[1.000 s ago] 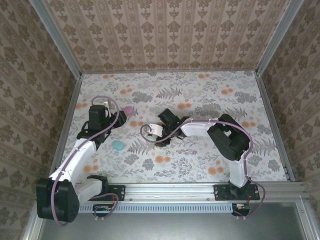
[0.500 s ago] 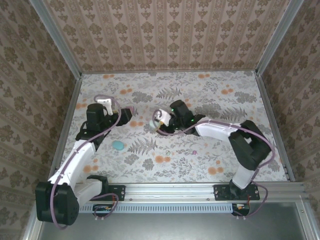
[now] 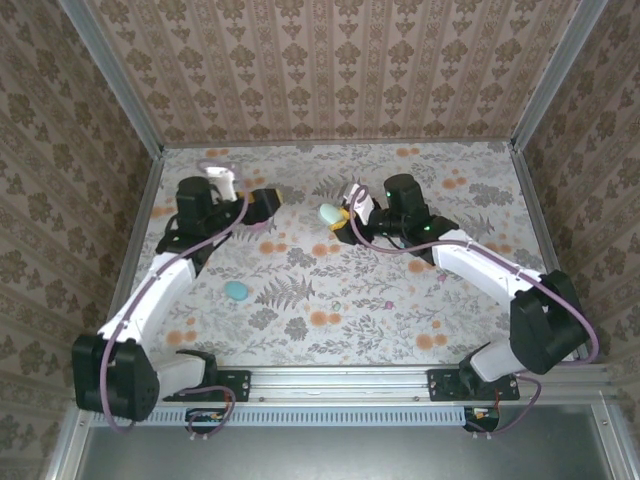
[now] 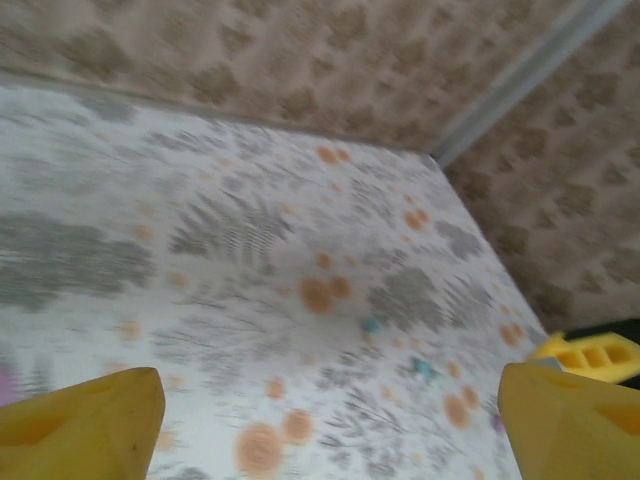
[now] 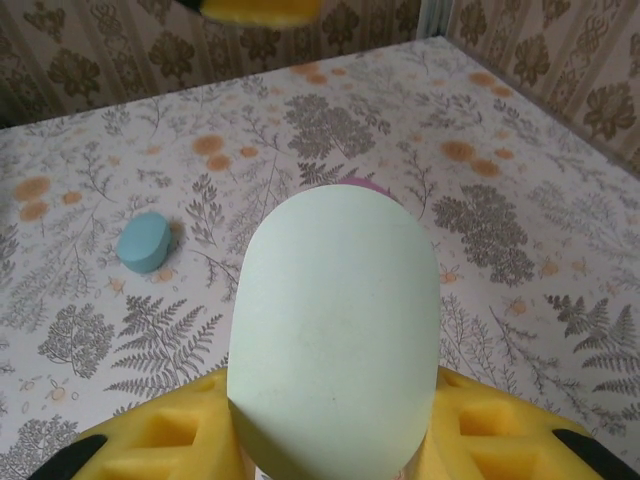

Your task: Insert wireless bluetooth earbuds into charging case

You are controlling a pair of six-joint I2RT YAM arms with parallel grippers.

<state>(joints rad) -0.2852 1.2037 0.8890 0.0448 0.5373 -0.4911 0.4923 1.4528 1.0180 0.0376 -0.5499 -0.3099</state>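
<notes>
Two grippers are seen over the flowery tabletop [image 3: 400, 290]. The right gripper [image 3: 345, 213] is closed partway around a pale green case [image 3: 327, 214]. The case is squeezed between the yellow fingers [image 5: 490, 420] and is held sideways, near the far middle of the tabletop. The tabletop is not touched by the case. The left gripper [image 4: 330, 405] is spread wide, and nothing is held in it. It is kept just to the left of the case, apart from it. A small blue round piece [image 3: 237, 290] is laid flat on the tabletop, closer to the arm bases and well apart from both grippers. A bit of a pink thing [image 5: 360, 181] is seen behind the case.
</notes>
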